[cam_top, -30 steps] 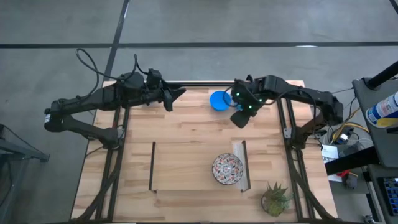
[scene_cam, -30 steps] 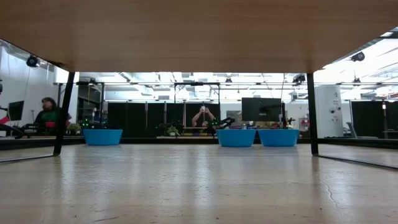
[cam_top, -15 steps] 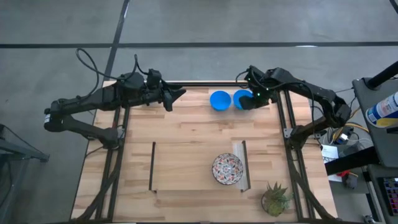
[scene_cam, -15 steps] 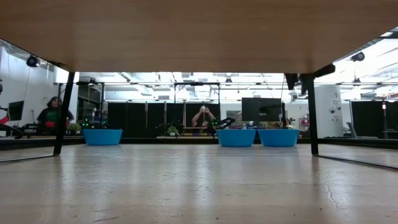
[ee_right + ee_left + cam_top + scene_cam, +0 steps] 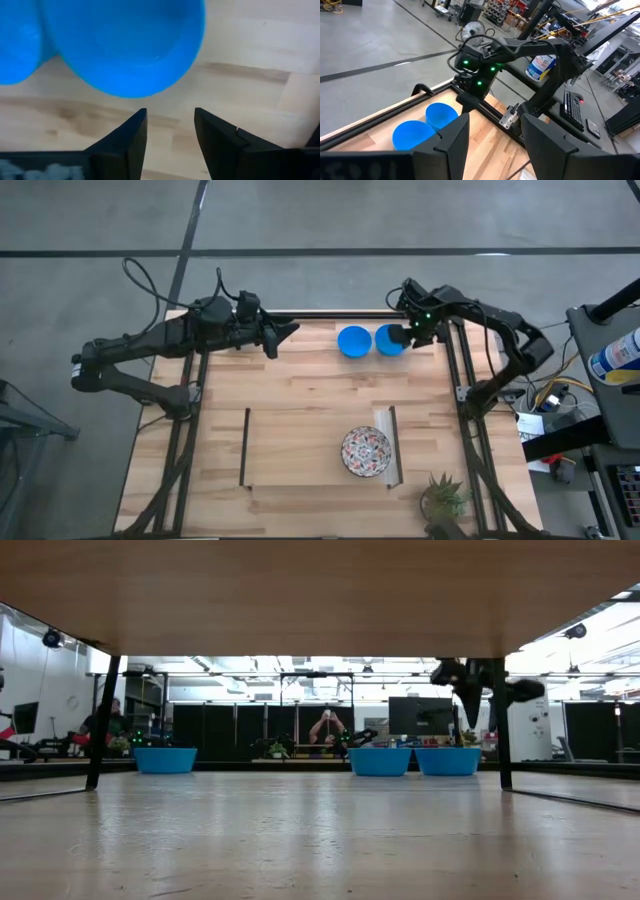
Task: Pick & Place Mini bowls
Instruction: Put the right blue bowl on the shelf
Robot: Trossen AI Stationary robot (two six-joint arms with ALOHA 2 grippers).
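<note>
The wooden tabletop point(image 5: 300, 410) carries everything, with a dark arm reaching in over each far corner. The left arm waits over the far left part of the tabletop, its left gripper point(image 5: 290, 330) pointing toward the middle with its fingers point(image 5: 451, 145) spread and nothing between them. The right arm bends in from the far right edge, and the right gripper point(image 5: 400, 337) hangs just beside the right-hand blue bowl; in the right wrist view its fingers point(image 5: 127, 137) stand apart, released, with bare wood showing in the gap and the bowl's rim just ahead of the tips.

On the right part of a raised wooden shelf over the near part of the tabletop a floral-patterned bowl point(image 5: 366, 451) sits upright, close against a pale strip that runs along its right side. A small green plant point(image 5: 443, 498) stands at the near right corner.

Two plain blue bowls lie side by side near the far edge: the left blue bowl point(image 5: 352, 341) toward the centre, and the right blue bowl point(image 5: 387, 340) just beside it, nearest the right gripper. In the left wrist view the pair look to be touching.
</note>
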